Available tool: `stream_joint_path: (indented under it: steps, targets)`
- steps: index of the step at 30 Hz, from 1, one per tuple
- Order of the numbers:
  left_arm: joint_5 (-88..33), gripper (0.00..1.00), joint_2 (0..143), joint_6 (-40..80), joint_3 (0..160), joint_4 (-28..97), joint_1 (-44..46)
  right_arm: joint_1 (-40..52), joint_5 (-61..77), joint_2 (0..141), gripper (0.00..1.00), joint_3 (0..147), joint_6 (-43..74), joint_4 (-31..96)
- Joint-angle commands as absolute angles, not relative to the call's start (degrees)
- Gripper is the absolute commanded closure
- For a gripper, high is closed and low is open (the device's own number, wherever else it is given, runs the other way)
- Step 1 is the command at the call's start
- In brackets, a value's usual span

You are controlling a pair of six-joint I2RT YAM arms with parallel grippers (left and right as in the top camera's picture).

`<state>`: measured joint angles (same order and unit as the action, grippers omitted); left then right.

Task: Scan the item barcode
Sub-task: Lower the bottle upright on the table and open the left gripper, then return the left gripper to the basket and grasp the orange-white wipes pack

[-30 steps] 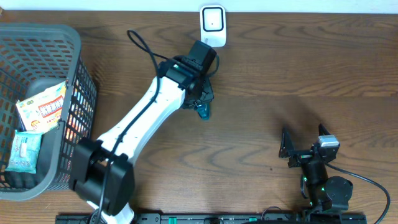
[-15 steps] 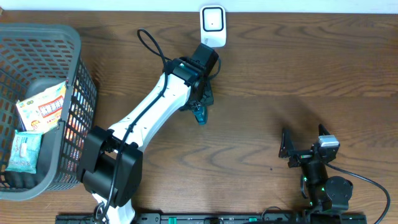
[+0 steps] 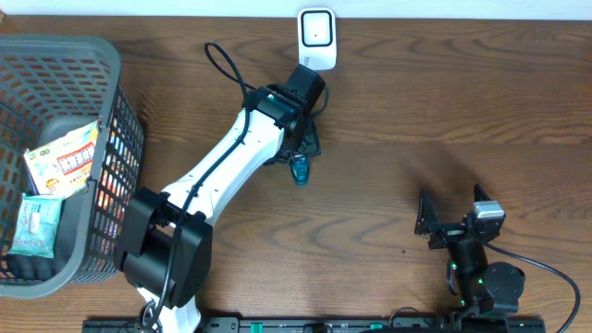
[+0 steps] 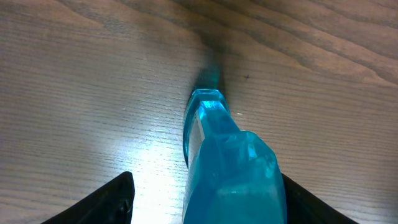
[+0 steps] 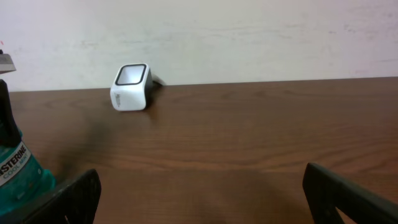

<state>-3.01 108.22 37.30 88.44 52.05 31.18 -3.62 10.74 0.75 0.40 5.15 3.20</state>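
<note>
Wooden table (image 3: 481,102): left gripper (image 4: 206,180) jaws released, straddling the blue bottle (image 4: 214,124), nearer than the white scanner (image 3: 316,37); right gripper (image 5: 200,177) spread wide at near right.

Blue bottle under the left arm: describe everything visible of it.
The small translucent blue plastic bottle stands on its base on the brown wooden table, its faceted upper end toward the wrist camera. A white label runs down one side; the right wrist view shows lettering ending STERINE. It sits between the left tool's spread fingers, a gap visible on one side.
</note>
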Motion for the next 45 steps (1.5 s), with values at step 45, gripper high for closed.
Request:
stream_joint_path:
  steps: [45]
  targets:
    - [-1.1,0.02,83.5,40.6,103.7,76.8,-29.5,-3.4,11.1,0.8,0.01,0.3,4.6,3.4]
